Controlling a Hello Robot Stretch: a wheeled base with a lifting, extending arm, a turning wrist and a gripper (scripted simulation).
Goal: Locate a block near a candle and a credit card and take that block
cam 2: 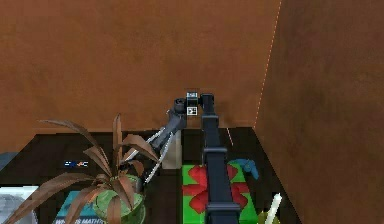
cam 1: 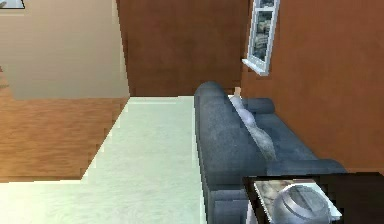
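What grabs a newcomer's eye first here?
The blue-grey fabric sofa along the forward view's brown wall, then the potted plant with long brown leaves at the arm side view's lower left. Right of it, the dark square arm bar crosses a green-and-red box on the dark table.

A sofa (cam 1: 235, 140) lines the wall on the forward view's right, with a rug (cam 1: 150, 150) to its left and a window (cam 1: 262, 35) above. In the arm side view, a potted plant (cam 2: 105, 175) stands at the table's (cam 2: 40, 140) near edge, and a box (cam 2: 192, 185) lies to its right.
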